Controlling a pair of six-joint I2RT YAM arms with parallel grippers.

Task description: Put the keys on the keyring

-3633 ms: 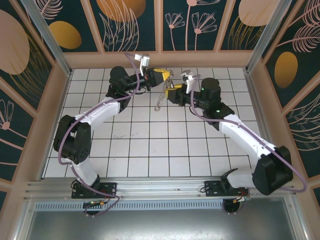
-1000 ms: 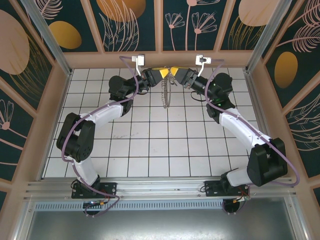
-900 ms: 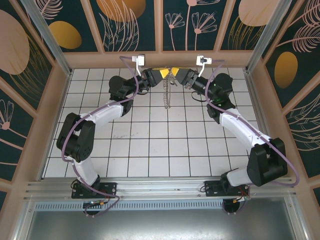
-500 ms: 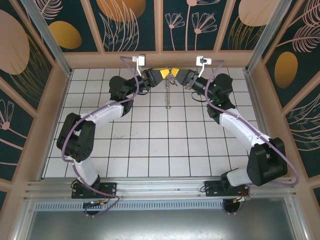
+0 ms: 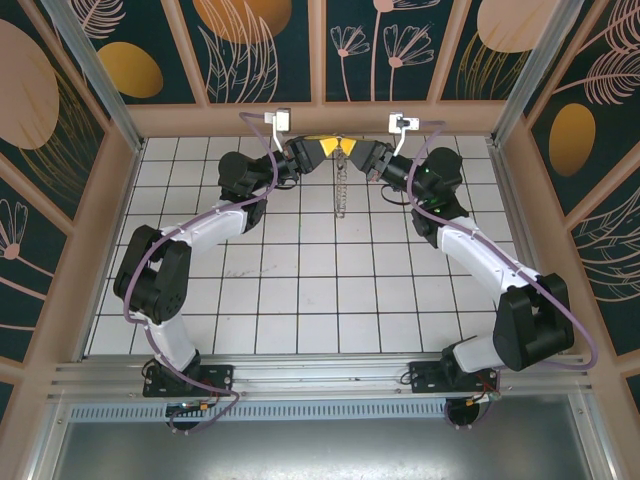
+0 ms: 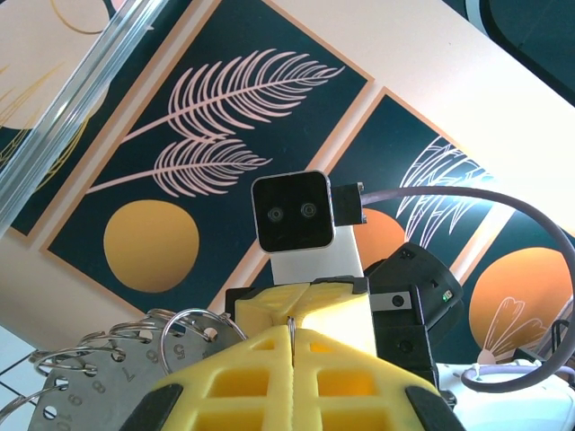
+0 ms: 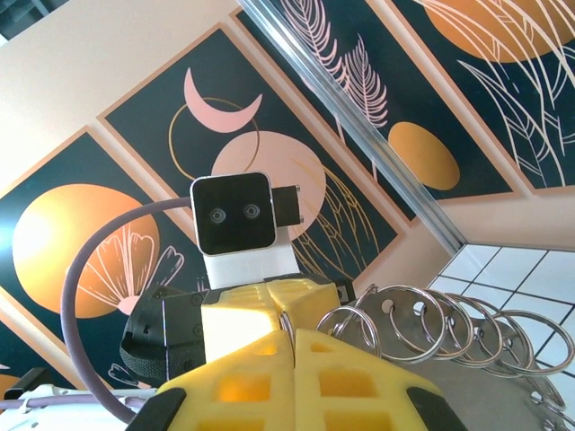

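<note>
Dangling over table (image 5: 300, 300), keyring (image 5: 344, 186) pinched by left hand (image 5: 326, 147), right hand (image 5: 351, 149).

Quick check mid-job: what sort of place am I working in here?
Most likely a purpose-built robot test cell: a white tiled floor marked like a grid, an aluminium frame around it, and printed wall panels of leaves and orange discs.

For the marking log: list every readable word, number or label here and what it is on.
"5": stamped on the grey metal plate, left wrist view.
"10": same plate, near its lower left edge.
Other stamped digits on the plate: too blurred to read.
</note>
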